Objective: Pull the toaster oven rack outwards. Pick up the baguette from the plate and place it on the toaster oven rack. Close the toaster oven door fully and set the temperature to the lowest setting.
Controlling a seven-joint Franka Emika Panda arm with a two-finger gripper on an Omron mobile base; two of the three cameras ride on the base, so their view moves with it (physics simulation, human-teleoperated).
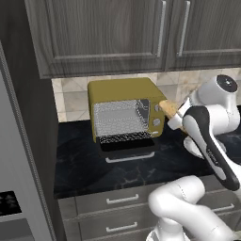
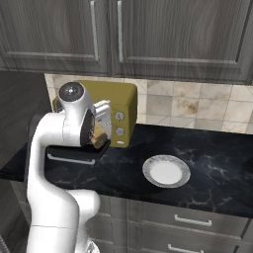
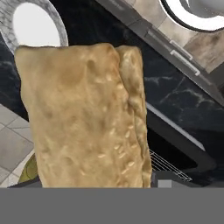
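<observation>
The white arm's 2-finger tool [image 2: 97,134] is gripping the short golden-brown baguette [image 3: 83,118], holding it in the air off the surface, just beside the right front corner of the boxy mustard-yellow toaster oven [image 1: 123,90]. In the left base view the tan end of the bread [image 1: 170,108] is sticking out from behind the white wrist, level with the oven's small round silver knobs [image 1: 156,115]. In the hand view the baguette is standing close before the camera, its crust dotted with pale seeds.

The dark-framed toaster oven door [image 1: 128,147] is lying open, folded down in front of the cavity, with its silver bar handle [image 1: 130,157] at the front edge. The thin silvery wire rack [image 1: 123,137] is projecting out of the cavity over the lowered door.

The small round white-grey plate [image 2: 166,171] is resting on the black marbled surface [image 2: 212,163], right of the oven and well apart from it. Grey wood-grain cabinets [image 2: 123,34] are hanging above, and drawers with silver handles [image 1: 121,199] are running below the surface.
</observation>
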